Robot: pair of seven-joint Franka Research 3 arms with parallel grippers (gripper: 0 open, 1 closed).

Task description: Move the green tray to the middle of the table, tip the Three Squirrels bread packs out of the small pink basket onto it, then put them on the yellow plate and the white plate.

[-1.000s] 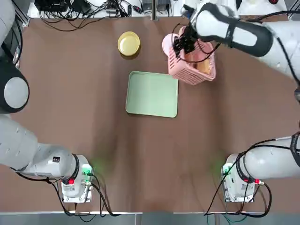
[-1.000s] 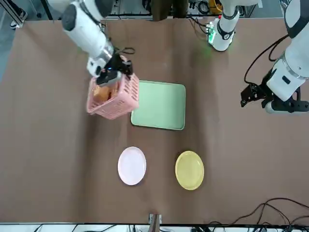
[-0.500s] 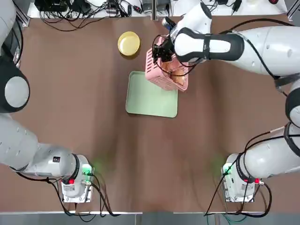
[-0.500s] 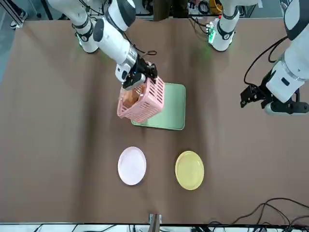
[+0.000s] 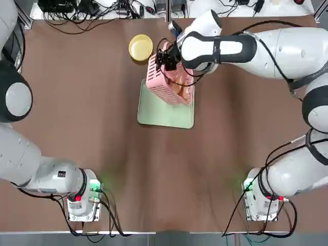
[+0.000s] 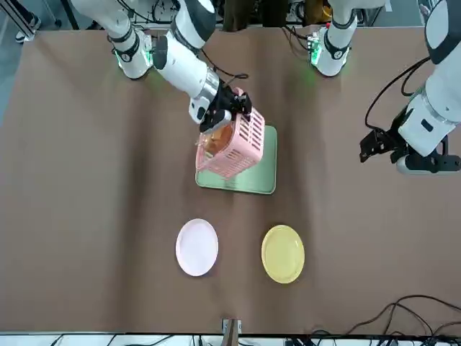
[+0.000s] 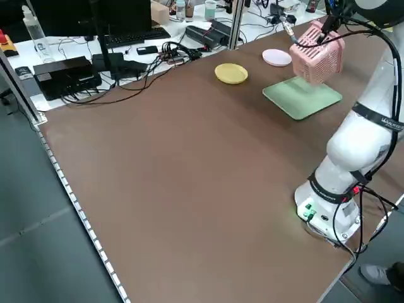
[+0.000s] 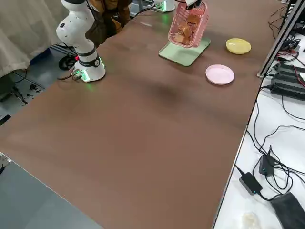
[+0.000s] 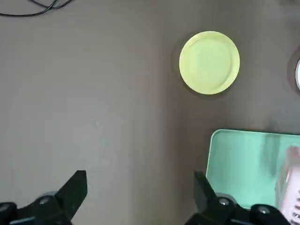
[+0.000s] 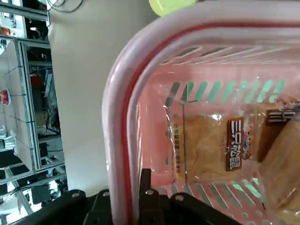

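Observation:
The pale green tray (image 5: 163, 113) lies flat in the middle of the table (image 5: 77, 128). My right gripper (image 5: 165, 57) is shut on the rim of the small pink basket (image 5: 169, 83) and holds it tilted in the air over the tray's far half. Bread packs (image 10: 220, 145) lie inside the basket against its slotted wall and show through the opening (image 6: 216, 141). The yellow plate (image 6: 282, 253) and the white plate (image 6: 197, 246) sit bare beyond the tray. My left gripper (image 6: 369, 144) hangs open off to the left, high above the table, with nothing between its fingers (image 9: 77, 187).
Cables and black boxes (image 7: 69, 72) line the bench past the table's far edge. The two arm bases (image 5: 82, 197) (image 5: 261, 200) stand at the near edge. The right arm (image 5: 246, 43) reaches across the far right of the table.
My right gripper has carried the pink basket leftward from beside the tray to above the tray, tipping it further. The left arm has stayed still.

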